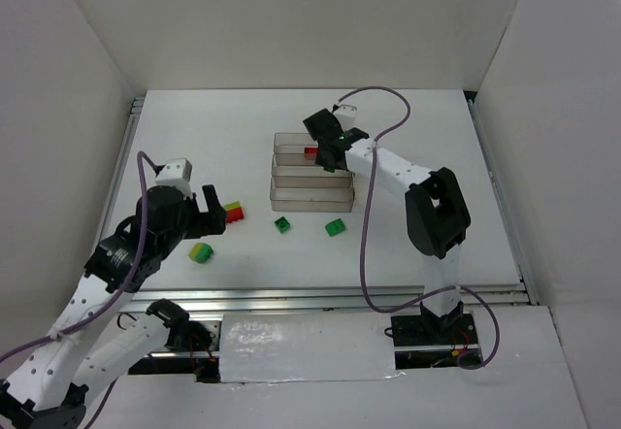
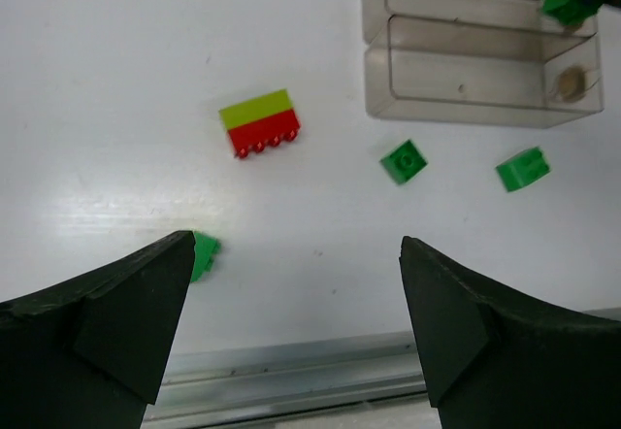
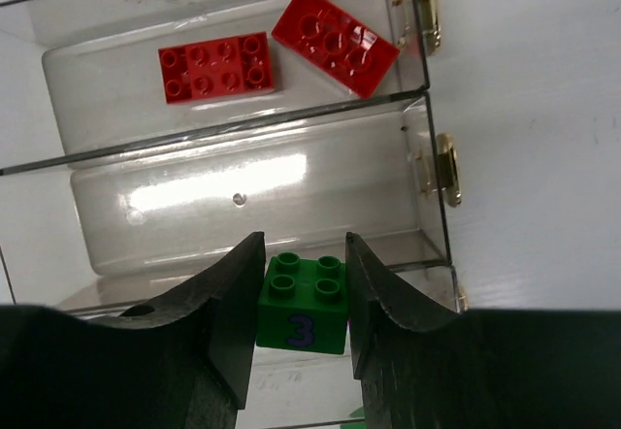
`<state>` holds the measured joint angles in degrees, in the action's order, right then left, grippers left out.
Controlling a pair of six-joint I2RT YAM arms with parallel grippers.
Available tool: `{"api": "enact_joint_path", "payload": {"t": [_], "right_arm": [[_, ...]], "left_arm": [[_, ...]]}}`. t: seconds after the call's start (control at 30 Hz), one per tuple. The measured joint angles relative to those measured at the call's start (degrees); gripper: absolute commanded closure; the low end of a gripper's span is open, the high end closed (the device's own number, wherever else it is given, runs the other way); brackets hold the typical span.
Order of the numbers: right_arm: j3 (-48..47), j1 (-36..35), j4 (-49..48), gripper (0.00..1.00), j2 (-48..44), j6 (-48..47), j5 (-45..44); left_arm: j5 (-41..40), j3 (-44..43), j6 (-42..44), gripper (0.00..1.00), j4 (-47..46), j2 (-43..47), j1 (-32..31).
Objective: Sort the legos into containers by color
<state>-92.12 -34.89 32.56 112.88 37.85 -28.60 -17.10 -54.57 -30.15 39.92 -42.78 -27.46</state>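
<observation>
Left arm (image 1: 97, 293) folded back, wrist reaching forward. Left gripper (image 2: 296, 249) angled down, jaws spread wide. Right arm (image 1: 408, 181) elbow up, forearm stretched forward and left. Right gripper (image 3: 304, 254) pointing down, jaws clamped on green lego (image 3: 303, 308).

Three clear, shallow rectangular plastic bins (image 1: 310, 206) are present, joined in one stepped row, together with two black two-finger pincers: the left pincer (image 2: 298, 249) and the right pincer (image 3: 304, 245). Single-colour plastic toy bricks total five: two red bricks (image 3: 215, 66) and three green bricks (image 1: 281, 223), including one green brick marked 3 (image 3: 303, 308). Two-colour stacked units total two: one yellow-green-over-red stack (image 2: 259, 123) and one yellow-green-and-green stack (image 1: 201, 252).
</observation>
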Motion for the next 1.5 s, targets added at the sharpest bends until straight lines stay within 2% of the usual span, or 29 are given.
{"api": "enact_joint_path", "payload": {"t": [0.03, 0.07, 0.17, 0.2, 0.23, 0.27, 0.53, 0.67, 0.83, 1.0, 1.17, 1.37, 1.5], "right_arm": [[-0.39, 0.42, 0.07, 0.75, 0.17, -0.37, 0.02], [-0.87, 0.79, 0.09, 0.53, 0.37, -0.74, 0.04], [-2.08, 1.42, -0.02, 0.24, 0.9, -1.64, -0.04], [-2.12, 1.62, -0.09, 0.21, 0.92, -1.92, -0.09], [-2.12, 1.73, 0.02, 0.09, 0.92, -2.32, -0.09], [-2.12, 1.77, -0.02, 0.03, 0.92, -2.43, -0.09], [0.11, 1.27, -0.44, 0.02, -0.98, -2.36, 0.17], [12.37, -2.29, -1.29, 0.02, -11.8, -1.97, 2.49], [25.68, -6.4, -4.81, 0.01, -25.31, -6.97, 13.57], [36.11, -6.05, -8.35, 0.03, -31.63, -10.19, 18.21], [37.79, -5.95, -10.73, 0.03, -29.4, -16.02, 22.49], [35.47, -5.95, -12.26, 0.04, -19.5, -22.62, 24.5], [34.67, -5.95, -12.35, 0.04, -16.06, -23.45, 24.24]], "left_arm": [[-0.2, 1.99, 0.11, 0.01, 0.96, 2.01, -0.02], [-0.22, 2.86, 0.26, 0.0, 1.64, 3.43, -0.04], [-0.96, 3.69, 0.44, 0.0, 0.98, 5.7, 0.07], [-1.09, 3.69, 0.46, 0.0, 0.72, 6.05, 0.28], [-1.14, 3.65, 0.5, 0.01, 0.31, 6.05, 0.59], [-1.14, 3.65, 0.66, 0.01, 0.02, 5.57, 1.03], [-0.2, 4.09, 1.68, 0.0, -0.72, 2.32, 4.11], [0.5, 4.11, 1.75, 0.01, -1.2, 3.72, 4.39], [1.55, 4.11, 1.97, 0.01, -1.62, 3.91, 4.92], [2.67, 4.11, 2.99, 0.01, -1.84, 3.52, 5.27], [3.48, 4.35, 3.1, 0.01, -2.12, 4.07, 5.33], [3.89, 4.35, 3.17, 0.0, -2.58, 4.42, 5.33], [4.0, 4.35, 3.21, 0.01, -2.62, 4.42, 5.33]]}}
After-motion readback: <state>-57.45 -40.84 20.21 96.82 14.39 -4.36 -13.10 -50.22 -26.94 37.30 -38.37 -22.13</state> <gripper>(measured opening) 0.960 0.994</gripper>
